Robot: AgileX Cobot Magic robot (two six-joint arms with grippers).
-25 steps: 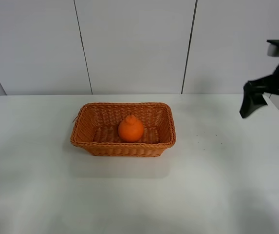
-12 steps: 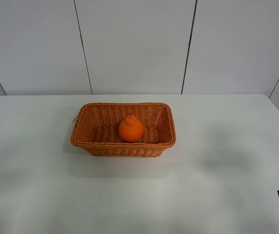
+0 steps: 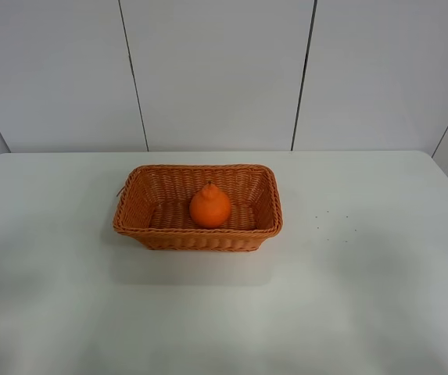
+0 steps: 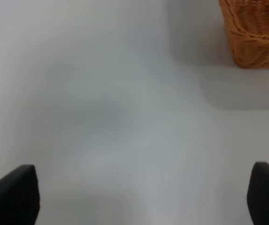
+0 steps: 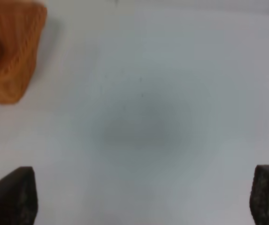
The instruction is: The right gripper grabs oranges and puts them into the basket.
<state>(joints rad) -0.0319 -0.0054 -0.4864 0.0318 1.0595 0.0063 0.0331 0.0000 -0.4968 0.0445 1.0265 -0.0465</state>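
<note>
Orange sits inside the wicker basket, near its middle, on the white table. Right gripper hangs over bare table well apart from the basket, fingers spread wide, holding nothing. Left gripper likewise wide open, empty, basket corner near.

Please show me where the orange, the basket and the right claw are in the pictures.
orange (image 3: pixel 209 208): exterior high view, middle of the fruit.
basket (image 3: pixel 196 234): exterior high view, front rim.
right claw (image 5: pixel 143 199): right wrist view, empty gap midway between its wide-apart fingertips.
</note>
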